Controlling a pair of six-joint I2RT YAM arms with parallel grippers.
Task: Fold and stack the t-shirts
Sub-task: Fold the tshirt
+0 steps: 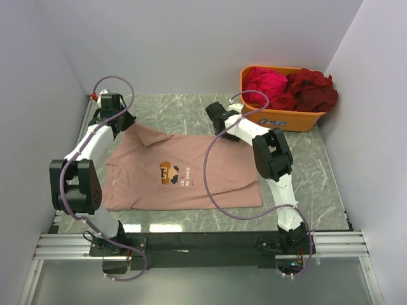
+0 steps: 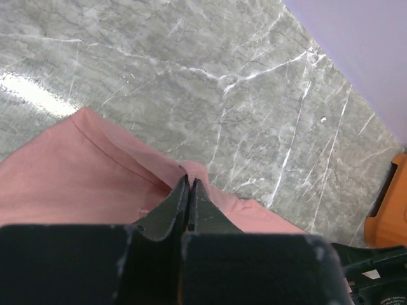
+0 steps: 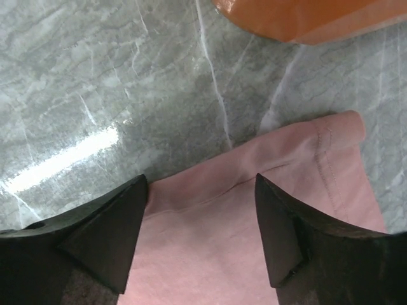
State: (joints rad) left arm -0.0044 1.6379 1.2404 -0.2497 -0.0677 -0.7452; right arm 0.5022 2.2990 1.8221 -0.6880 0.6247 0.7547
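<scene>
left pincer (image 2: 189, 185) clamps t-shirt (image 2: 63, 178), right pincer (image 3: 200, 180) agape

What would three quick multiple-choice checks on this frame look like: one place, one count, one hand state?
1. Where is the orange tub?
A. far right of the table
B. near left
C. between the arm bases

2. How many shirts show in the tub?
A. none
B. two
C. four

3. How is the right hand?
A. shut on cloth
B. open
C. out of view

Answers:
1 A, it sits at the table's far right corner.
2 B, one magenta shirt and one dark red shirt.
3 B, its fingers stand apart over the edge of the pink t-shirt.
</scene>
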